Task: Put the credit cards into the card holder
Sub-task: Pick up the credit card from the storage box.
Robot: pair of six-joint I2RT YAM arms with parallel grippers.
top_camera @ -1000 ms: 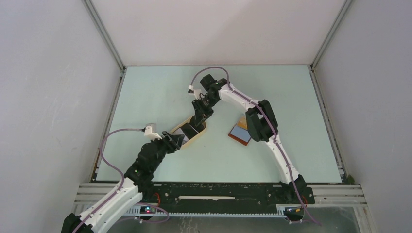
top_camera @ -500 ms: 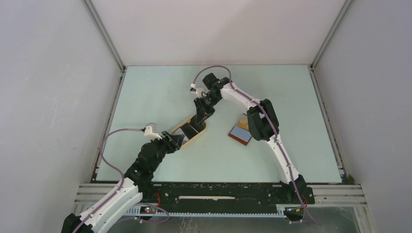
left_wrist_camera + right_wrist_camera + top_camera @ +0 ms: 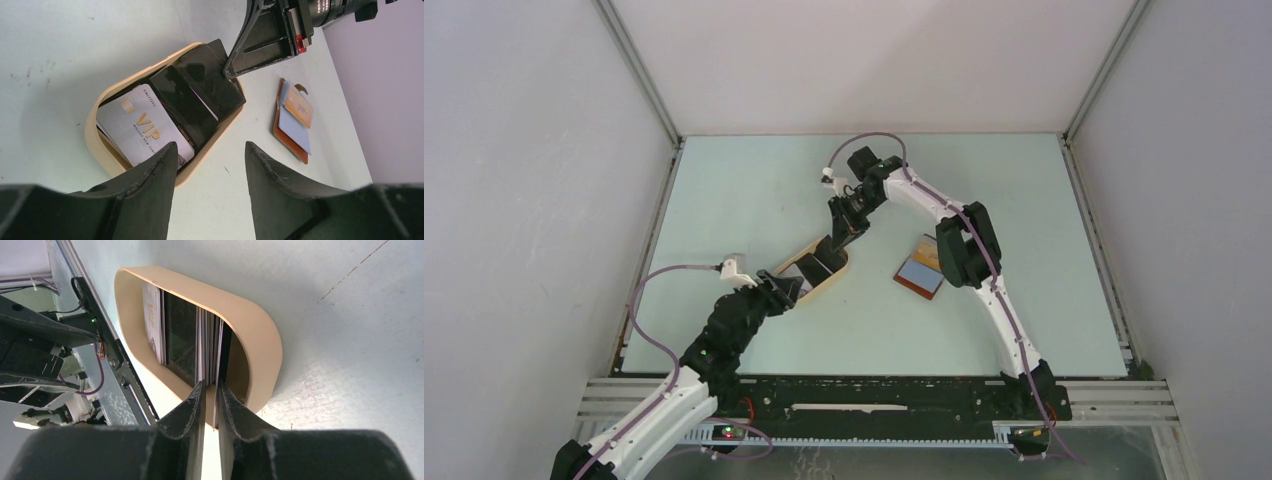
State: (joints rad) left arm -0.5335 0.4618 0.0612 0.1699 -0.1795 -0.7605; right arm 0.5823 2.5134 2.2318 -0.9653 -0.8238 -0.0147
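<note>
Several credit cards lie overlapped in the beige tray. The right gripper reaches into the tray's far end, its jaws drawn almost together on the thin edge of one card. The left gripper hovers at the tray's near end, jaws apart and holding nothing. The card holder lies open on the table, beside the tray to the right, with a blue and an orange card in it.

The step in hand, as I judge it, is lifting one card clear. The pinch must take a single card only, since its neighbours sit tight against it. Lifting along the card's own plane should stop it catching the tray wall or dragging others out. The left arm could steady the tray if it slides.
</note>
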